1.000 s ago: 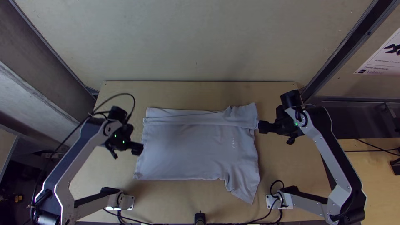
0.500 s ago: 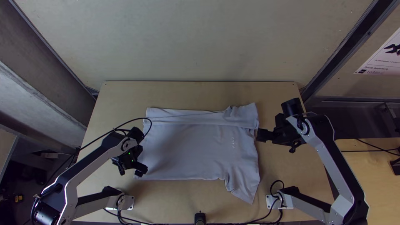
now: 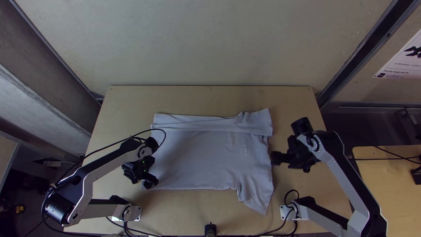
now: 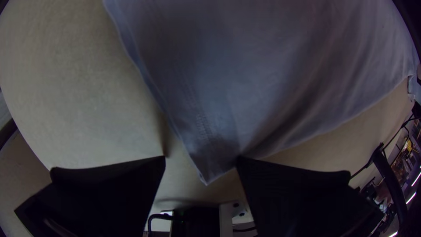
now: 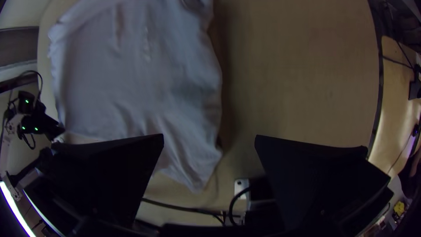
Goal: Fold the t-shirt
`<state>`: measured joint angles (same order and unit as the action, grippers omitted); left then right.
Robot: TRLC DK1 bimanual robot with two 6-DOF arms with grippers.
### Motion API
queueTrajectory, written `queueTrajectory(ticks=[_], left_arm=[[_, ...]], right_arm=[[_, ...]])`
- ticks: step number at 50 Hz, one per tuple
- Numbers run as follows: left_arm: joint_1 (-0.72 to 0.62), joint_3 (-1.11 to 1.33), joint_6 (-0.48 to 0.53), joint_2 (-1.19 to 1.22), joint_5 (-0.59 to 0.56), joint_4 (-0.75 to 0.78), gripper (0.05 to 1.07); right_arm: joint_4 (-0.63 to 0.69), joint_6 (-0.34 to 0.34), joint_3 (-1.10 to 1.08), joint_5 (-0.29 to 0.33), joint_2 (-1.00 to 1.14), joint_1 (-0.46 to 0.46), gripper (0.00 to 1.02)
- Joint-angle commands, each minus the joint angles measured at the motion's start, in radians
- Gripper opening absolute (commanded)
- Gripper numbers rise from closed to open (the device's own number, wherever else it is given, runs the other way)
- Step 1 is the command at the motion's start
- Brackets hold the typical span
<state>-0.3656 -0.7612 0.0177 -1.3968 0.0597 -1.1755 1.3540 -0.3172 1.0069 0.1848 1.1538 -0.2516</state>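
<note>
Past the table's (image 3: 206, 98) far right corner you have a white poster (image 3: 397, 65) – a dark picture (image 3: 413, 52) above small print (image 3: 401, 76). Right of the table's middle, the t-shirt (image 3: 197, 153) shows you a column of pale marks (image 3: 245, 150) – too small to read.

From where I stand, the T-shirt (image 3: 197, 156) is matt cloth, smooth in the middle and crinkled towards four o'clock. Under it the worktop (image 3: 210, 98) looks like pale wood, flat and dull. The arms at eight (image 3: 103, 169) and four o'clock (image 3: 344, 177) have satin metal-looking links; their fingers (image 4: 280, 188) are matt black, like plastic. Out at two o'clock hangs a smooth paper poster (image 3: 400, 63), and at three, another wooden table (image 3: 390, 177).
</note>
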Motion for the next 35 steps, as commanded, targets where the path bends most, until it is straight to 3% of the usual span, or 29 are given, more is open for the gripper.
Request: queueTrajectory(ticks=[1, 4, 12, 19, 35], left_arm=[[-0.007, 0.016, -0.013, -0.03, 0.012, 0.022, 0.3], [-0.007, 0.008, 0.002, -0.024, 0.005, 0.045, 0.08], [-0.007, -0.015, 0.013, -0.021, -0.017, 0.047, 0.08], [0.022, -0.061, 0.016, 0.007, -0.017, 0.025, 0.08], [0.188, -0.055, 0.137, 0.061, -0.017, -0.023, 0.08]], right_arm=[[0.027, 0.027, -0.077, 0.008, 0.011, -0.018, 0.95], [0.027, 0.036, -0.111, 0.008, 0.012, -0.034, 0.96], [0.027, 0.018, -0.18, 0.01, 0.046, -0.08, 0.96], [0.027, 0.047, -0.215, 0.008, 0.129, -0.118, 0.96], [-0.067, 0.078, -0.249, 0.012, 0.236, -0.146, 0.91]])
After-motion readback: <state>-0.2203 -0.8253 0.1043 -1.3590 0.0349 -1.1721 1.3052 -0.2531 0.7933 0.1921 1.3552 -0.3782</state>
